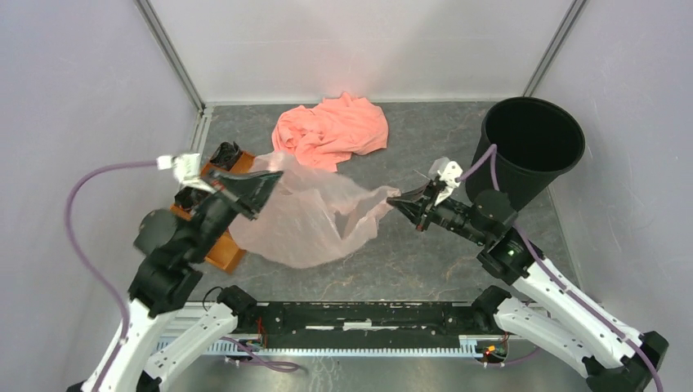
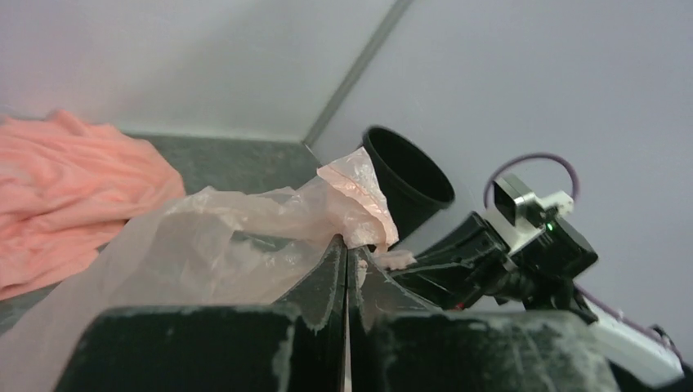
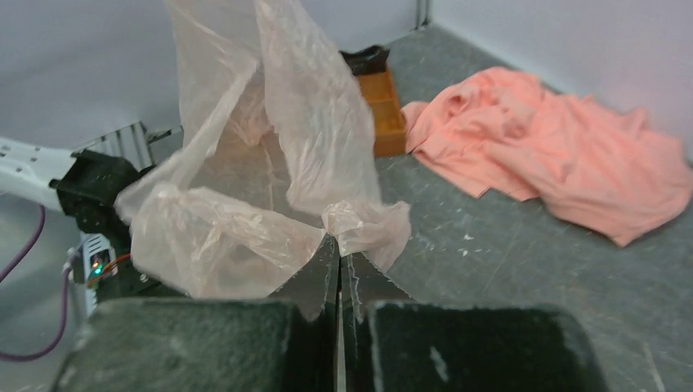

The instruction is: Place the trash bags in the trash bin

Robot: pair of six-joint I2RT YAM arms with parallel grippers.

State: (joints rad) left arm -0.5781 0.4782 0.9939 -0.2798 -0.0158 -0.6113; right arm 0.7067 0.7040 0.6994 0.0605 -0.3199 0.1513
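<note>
Well, the trash bag (image 1: pixel 315 216) is a thin, glossy, pale pink film, all wrinkles, and you can see through it. It hangs slack between the two arms, over the grey mottled table (image 1: pixel 425 261). The left gripper (image 1: pixel 274 178) has its jaws pressed together on one crumpled edge, and the right gripper (image 1: pixel 396 199) is likewise closed tight on the other. The trash bin (image 1: pixel 531 151), round, black and tapered, stands upright at the far right, apart from the bag. A rumpled salmon cloth (image 1: pixel 331 131) lies behind, and an orange tray (image 1: pixel 225 249) sits under the left arm.
</note>
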